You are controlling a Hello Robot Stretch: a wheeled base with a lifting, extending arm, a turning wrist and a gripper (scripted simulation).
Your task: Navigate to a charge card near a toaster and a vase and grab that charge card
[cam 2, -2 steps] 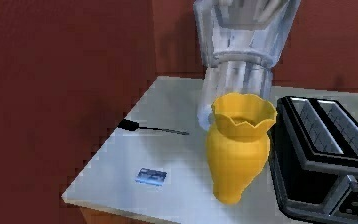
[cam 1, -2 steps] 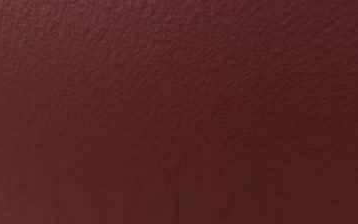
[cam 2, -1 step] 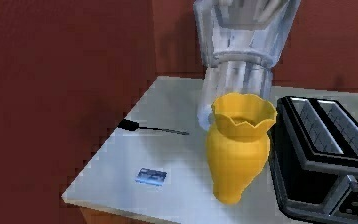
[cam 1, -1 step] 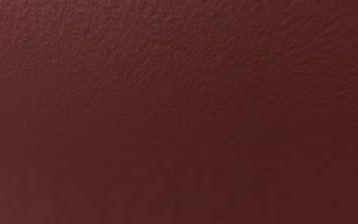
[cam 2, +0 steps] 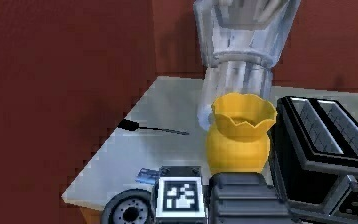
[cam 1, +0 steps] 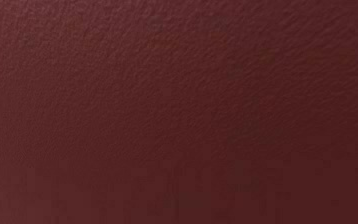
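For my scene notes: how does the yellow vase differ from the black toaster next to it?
The vase is yellow, the toaster black. The vase is round with a wavy rim; the toaster is boxy with straight edges. Both stand on the grey table.

Arm (cam 2: 245, 200): dark ribbed block, 6 o'clock. Marker (cam 2: 182, 197): white square, black marks, at arm's 9 o'clock. Beyond: round dark-grey disc (cam 2: 127, 210).

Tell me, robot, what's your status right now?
Gripper at the tabletop edge, can't tell if it holds anything. Thin dark thing on it, maybe a screwdriver. Yellow vase and black toaster close by.
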